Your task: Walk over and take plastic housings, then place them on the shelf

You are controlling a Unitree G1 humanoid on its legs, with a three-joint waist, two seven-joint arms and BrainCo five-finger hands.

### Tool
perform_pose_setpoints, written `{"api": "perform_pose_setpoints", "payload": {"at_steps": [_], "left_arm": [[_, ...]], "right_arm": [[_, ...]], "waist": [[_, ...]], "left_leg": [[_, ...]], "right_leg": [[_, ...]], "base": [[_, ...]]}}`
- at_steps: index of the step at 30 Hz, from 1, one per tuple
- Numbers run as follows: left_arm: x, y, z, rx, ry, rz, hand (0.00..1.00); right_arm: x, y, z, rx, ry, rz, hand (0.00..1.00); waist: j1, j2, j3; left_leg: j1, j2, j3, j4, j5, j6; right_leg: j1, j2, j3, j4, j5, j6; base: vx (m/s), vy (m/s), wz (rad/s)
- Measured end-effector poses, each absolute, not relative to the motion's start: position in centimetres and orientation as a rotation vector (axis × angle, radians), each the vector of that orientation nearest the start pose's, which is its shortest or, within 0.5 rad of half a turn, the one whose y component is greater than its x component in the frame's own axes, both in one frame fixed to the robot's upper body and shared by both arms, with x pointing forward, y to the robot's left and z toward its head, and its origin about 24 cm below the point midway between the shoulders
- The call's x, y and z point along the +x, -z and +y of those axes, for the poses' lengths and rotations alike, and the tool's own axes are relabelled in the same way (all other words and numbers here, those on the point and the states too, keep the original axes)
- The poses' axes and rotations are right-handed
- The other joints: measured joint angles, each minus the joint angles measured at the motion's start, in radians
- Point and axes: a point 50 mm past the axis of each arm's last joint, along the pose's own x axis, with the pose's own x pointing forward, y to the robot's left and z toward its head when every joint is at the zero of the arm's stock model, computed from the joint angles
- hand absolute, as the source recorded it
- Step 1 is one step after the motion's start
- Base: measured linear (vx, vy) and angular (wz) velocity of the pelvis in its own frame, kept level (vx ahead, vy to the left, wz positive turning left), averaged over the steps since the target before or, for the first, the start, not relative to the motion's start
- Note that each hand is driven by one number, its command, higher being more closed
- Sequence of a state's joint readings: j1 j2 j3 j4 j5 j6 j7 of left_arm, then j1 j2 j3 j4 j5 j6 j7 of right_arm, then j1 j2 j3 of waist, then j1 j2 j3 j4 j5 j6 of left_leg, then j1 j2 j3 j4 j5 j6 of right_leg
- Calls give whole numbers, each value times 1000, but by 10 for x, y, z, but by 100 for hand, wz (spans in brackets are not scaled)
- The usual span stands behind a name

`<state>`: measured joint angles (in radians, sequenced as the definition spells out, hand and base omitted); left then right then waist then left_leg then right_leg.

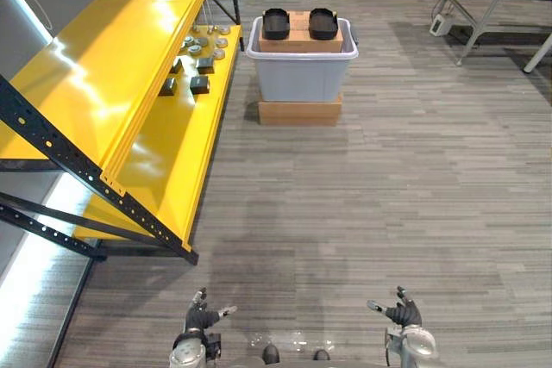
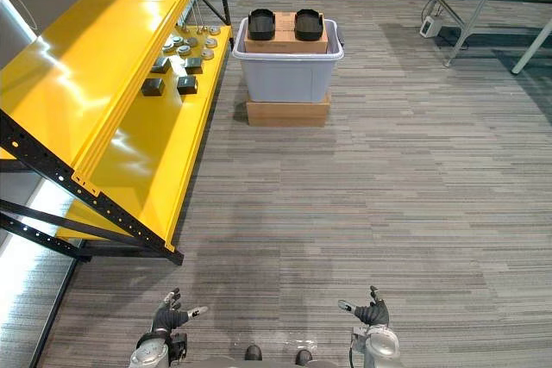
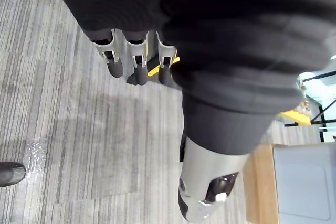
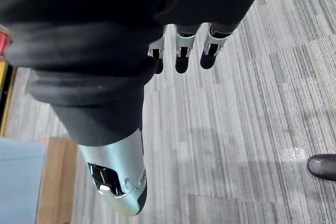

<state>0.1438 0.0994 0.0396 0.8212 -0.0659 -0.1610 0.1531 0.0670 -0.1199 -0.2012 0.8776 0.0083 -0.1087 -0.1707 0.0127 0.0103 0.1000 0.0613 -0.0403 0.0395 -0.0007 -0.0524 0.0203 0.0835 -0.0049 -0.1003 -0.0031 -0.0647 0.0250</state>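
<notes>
Floor: grey striped carpet [image 1: 388, 204], open ahead of both hands.
Plastic housings [image 1: 277, 23]: two, black, side by side on a cardboard box [image 1: 299, 39] in a grey bin [image 1: 302, 75], well ahead, long axes pointing away.
Nearer hand: neither, by my judgement; the bin sits midway.
Left hand [image 1: 200, 317]: fingers relaxed, empty.
Right hand [image 1: 402, 312]: likewise.
Shelf [image 1: 103, 92]: yellow, ahead, beyond the left hand.

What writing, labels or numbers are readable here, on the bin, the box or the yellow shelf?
None can be read. The grey bin, the cardboard box under it, the yellow shelf and the black plastic housings show no legible print.
Any marks on the small parts on the lower shelf are too small to tell.
</notes>
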Motion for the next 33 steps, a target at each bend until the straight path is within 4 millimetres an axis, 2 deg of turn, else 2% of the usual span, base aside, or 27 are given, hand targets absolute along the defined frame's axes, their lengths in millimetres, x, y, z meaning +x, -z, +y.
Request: {"api": "perform_pose_setpoints", "payload": {"at_steps": [5, 12, 20, 24, 27, 29, 30, 31, 32, 33], "left_arm": [[121, 130, 213, 73, -325, 782, 0], [118, 130, 213, 73, -327, 788, 0], [133, 119, 214, 66, -330, 710, 0], [136, 117, 215, 58, -336, 693, 0], [139, 112, 217, 43, -354, 668, 0], [144, 107, 217, 30, -357, 633, 0], [146, 105, 217, 30, -357, 623, 0], [146, 104, 219, 33, -359, 616, 0], [143, 105, 220, 37, -362, 625, 0], [142, 105, 220, 39, -362, 625, 0]], "right_arm": [[135, 128, -242, -81, 455, 814, 0], [135, 127, -244, -73, 467, 814, 0], [141, 125, -244, -39, 483, 796, 0], [152, 121, -246, -23, 496, 767, 0], [163, 115, -251, -22, 513, 734, 0], [168, 110, -259, -42, 520, 717, 0], [167, 110, -260, -45, 521, 720, 0], [167, 111, -260, -44, 520, 731, 0], [167, 111, -258, -41, 516, 736, 0], [167, 111, -258, -39, 514, 740, 0]], "waist": [[-1, 6, 3], [-1, 9, 2], [0, 7, 4], [1, 8, 10], [4, 20, 28], [1, 40, 46], [0, 36, 53], [6, 33, 58], [3, 32, 63], [1, 30, 65]], "left_leg": [[1, -1, 3, -1, 0, 1], [3, 0, 4, -24, 8, -1], [-1, -3, 7, -23, 6, 1], [-60, 0, 26, 77, -54, 20], [-107, 8, 46, 184, -130, 29], [-156, 11, 53, 291, -209, 41], [-155, 8, 57, 308, -224, 47], [-151, 2, 62, 332, -251, 53], [-135, 0, 61, 344, -264, 62], [-123, 0, 61, 344, -272, 61]], "right_leg": [[-3, -1, 1, 2, 0, -1], [-17, 2, 4, -3, 4, -6], [-18, 0, 8, -9, 4, -6], [-37, -1, 25, -5, 3, -6], [-58, 1, 50, 22, -18, 12], [-140, -12, 48, 218, -129, 49], [-166, -20, 45, 284, -158, 61], [-235, -41, 26, 440, -191, 72], [-292, -62, -10, 577, -214, 69], [-308, -74, -29, 613, -224, 65]], "base": [[-56, 3, -3], [-23, -3, -1], [39, 8, -2], [29, 18, -15], [12, 58, -25], [10, 73, -6], [63, 127, -10], [147, 131, -9], [196, 126, -7], [268, 73, 5]]}}
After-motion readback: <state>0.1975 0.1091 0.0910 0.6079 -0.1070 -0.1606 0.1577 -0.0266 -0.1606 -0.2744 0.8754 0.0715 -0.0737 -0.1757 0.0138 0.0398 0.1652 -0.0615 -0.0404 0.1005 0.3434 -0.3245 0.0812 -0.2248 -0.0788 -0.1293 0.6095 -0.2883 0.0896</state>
